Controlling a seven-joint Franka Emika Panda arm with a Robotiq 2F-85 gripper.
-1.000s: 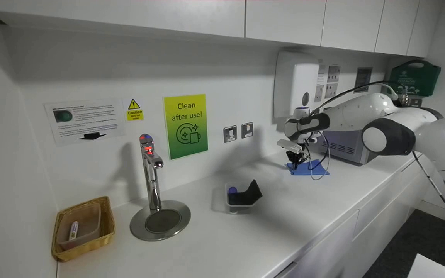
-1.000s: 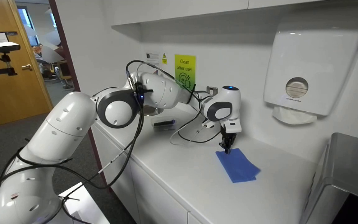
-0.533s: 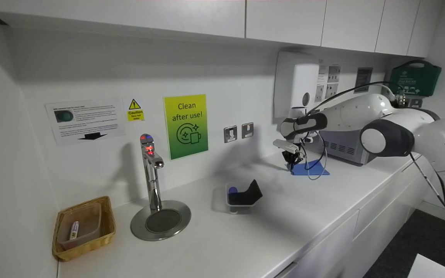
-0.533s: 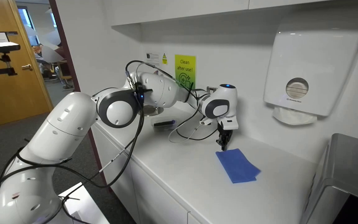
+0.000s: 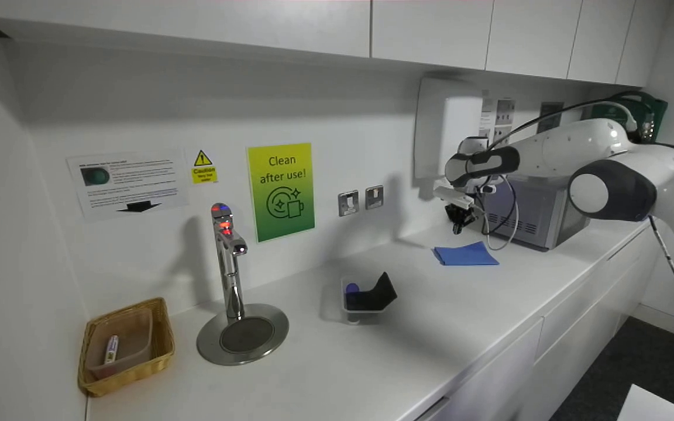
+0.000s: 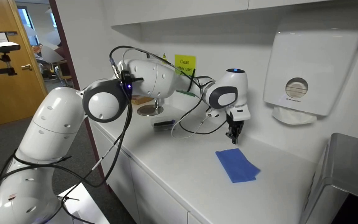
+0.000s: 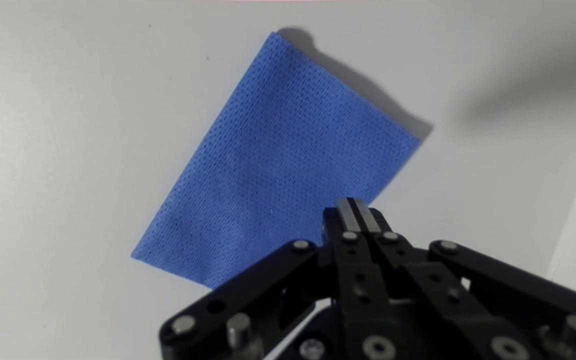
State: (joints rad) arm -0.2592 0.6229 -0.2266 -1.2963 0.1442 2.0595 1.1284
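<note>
A folded blue cloth (image 7: 268,160) lies flat on the white counter, and it shows in both exterior views as a blue cloth (image 5: 467,255) near the grey appliance. In the wrist view my gripper (image 7: 353,207) covers the cloth's lower right part. Its two fingers are together with only a thin dark line between the pads (image 7: 346,216), and nothing is held. In an exterior view the gripper (image 6: 235,141) hangs pointing down in the air, apart from the cloth (image 6: 238,165) and just beyond its far end.
A grey appliance (image 5: 524,204) stands beside the cloth. A towel dispenser (image 6: 312,62) hangs on the wall. Along the counter are a clear container (image 5: 346,304) with a black item (image 5: 372,295), a chrome tap (image 5: 229,257) and a wicker basket (image 5: 158,351). Cables loop around the arm.
The gripper first shifted slightly, then rose off the cloth's far end and moved back toward the grey appliance. The cloth has stayed in place, and the gripper remains shut.
</note>
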